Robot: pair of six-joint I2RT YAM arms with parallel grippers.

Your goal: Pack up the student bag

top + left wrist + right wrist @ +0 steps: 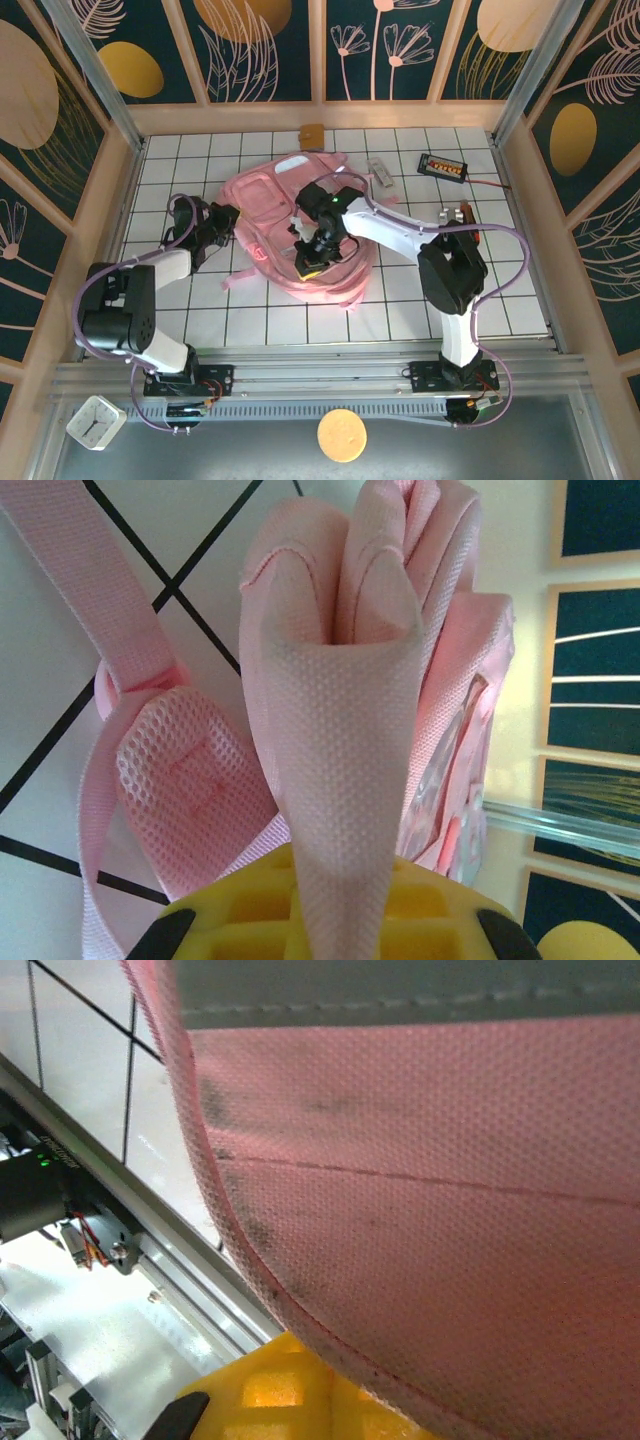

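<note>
The student bag [272, 205], a big soft pink backpack, lies crumpled in the middle of the tiled table. At its left edge my left gripper [228, 222] is shut on a fold of its pink fabric. In the left wrist view that fold [340, 760] rises straight out from between the yellow jaws of the left gripper [335, 925], with a mesh-padded strap [190, 780] beside it. My right gripper [312, 252] sits over the bag's middle. In the right wrist view it [375, 1400] is shut on a sheet of the bag's pink fabric [450, 1220], which hides the fingertips.
Along the back of the table lie a small tan pouch [312, 135], a pale oblong item [380, 172] and a black case with orange contents [442, 166]. A small metal-and-red object [456, 212] sits at the right. A white clock [97, 422] and an orange disc [341, 434] rest below the front rail.
</note>
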